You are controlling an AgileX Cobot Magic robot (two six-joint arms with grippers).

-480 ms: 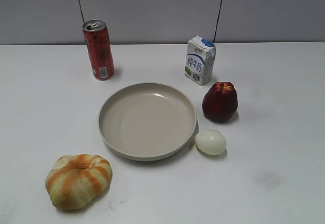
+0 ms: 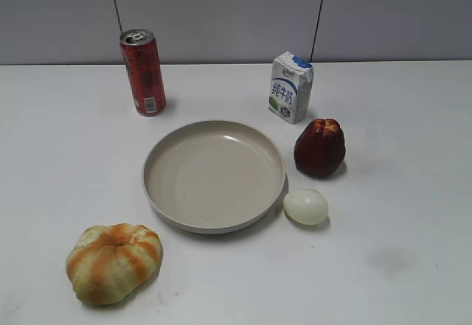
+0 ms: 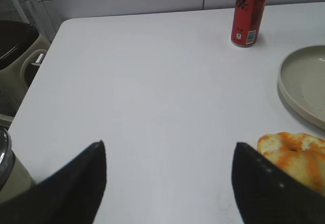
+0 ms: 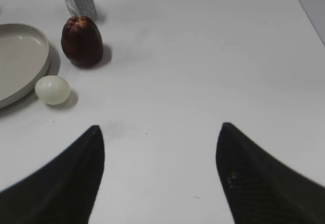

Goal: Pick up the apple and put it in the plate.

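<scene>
The dark red apple (image 2: 319,147) stands upright on the white table just right of the beige plate (image 2: 158,192). It also shows in the right wrist view (image 4: 82,41), far ahead and left of my right gripper (image 4: 160,132), which is open and empty over bare table. The plate's edge shows there too (image 4: 30,76) and in the left wrist view (image 3: 289,89). My left gripper (image 3: 170,150) is open and empty over bare table, left of the plate. Neither gripper shows in the exterior view.
A pale egg (image 2: 306,206) lies just in front of the apple, beside the plate. A milk carton (image 2: 290,87) stands behind the apple. A red can (image 2: 143,72) stands at the back left. An orange-striped bun (image 2: 113,261) lies front left. The table's left edge (image 3: 38,82) is near the left arm.
</scene>
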